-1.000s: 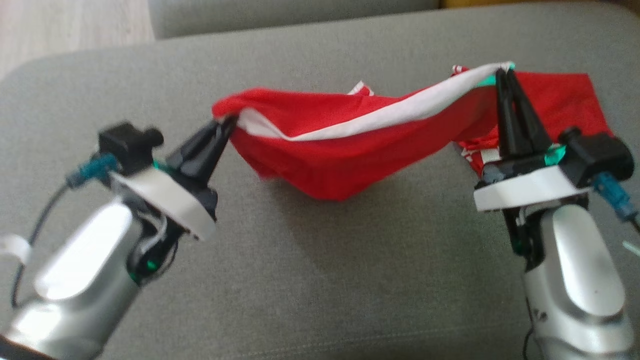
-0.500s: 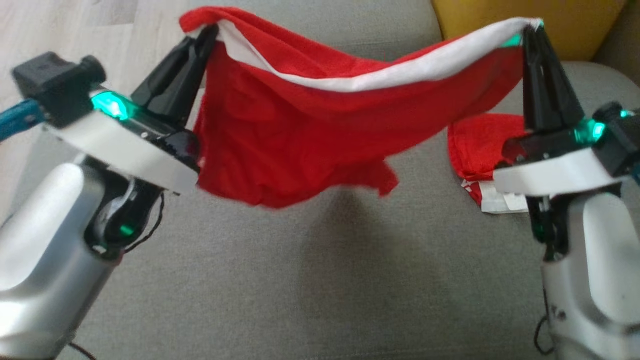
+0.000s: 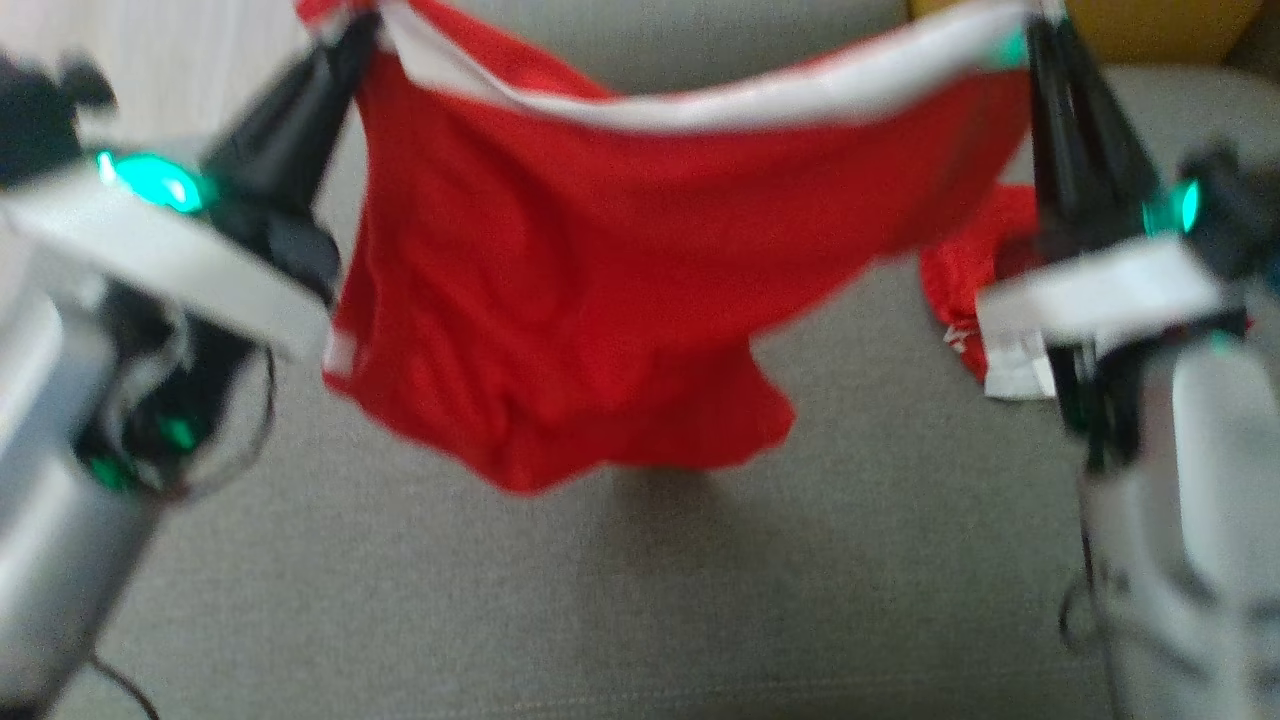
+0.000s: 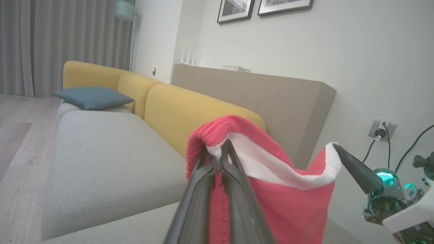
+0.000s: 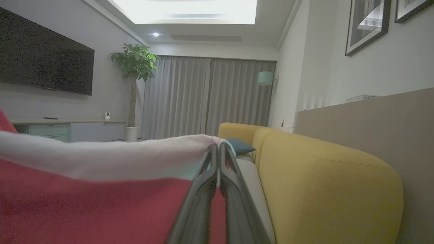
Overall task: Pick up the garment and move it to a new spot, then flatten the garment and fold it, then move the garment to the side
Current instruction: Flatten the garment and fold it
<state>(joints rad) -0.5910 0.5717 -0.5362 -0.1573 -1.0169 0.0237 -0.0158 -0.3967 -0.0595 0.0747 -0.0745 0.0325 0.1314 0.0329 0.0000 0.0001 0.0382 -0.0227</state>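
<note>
A red garment with a white band along its top edge hangs in the air between my two grippers, above the grey sofa seat. My left gripper is shut on its left top corner and my right gripper is shut on its right top corner. The cloth sags below the band and its lower edge hangs free. Another red and white garment still lies on the seat beside the right arm. In the left wrist view my left gripper pinches the garment. In the right wrist view my right gripper pinches the garment.
A yellow sofa back runs behind the grey seat cushions, with a blue pillow at the far end. Wooden floor lies beyond the seat's left edge. A tan ledge and a wall stand behind the sofa.
Both grippers have lifted the garment off the seat and higher in the head view. The cloth now hangs spread between them, no longer draped low over the cushion.
</note>
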